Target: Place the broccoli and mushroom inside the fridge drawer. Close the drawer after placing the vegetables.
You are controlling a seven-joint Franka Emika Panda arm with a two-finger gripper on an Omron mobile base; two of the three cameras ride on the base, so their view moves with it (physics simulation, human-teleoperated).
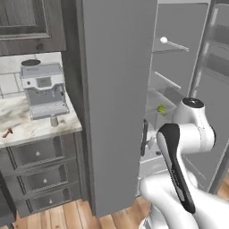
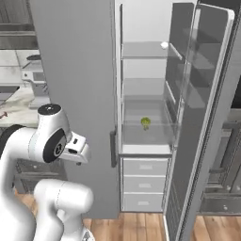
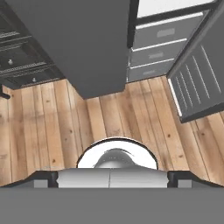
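Already broccoli (image 2: 145, 122) inside fridge drawer (image 2: 141, 133)

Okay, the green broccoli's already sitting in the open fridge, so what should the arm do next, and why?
Probably swing toward the marble counter: the small reddish-brown mushroom lies there, while the yellow-green broccoli floret already rests in the clear fridge drawer. The jaws look empty, pointing at the wooden floor.

Even, diffuse rendered light with no evident source; shadows are faint. The tall flat grey fridge side panel (image 1: 118, 98) reads uniformly matte, without glare. The pale fridge interior back wall (image 2: 141, 28) appears brightest. Edges look soft and low-resolution; the light wooden plank floor (image 3: 52, 127) stays evenly lit.
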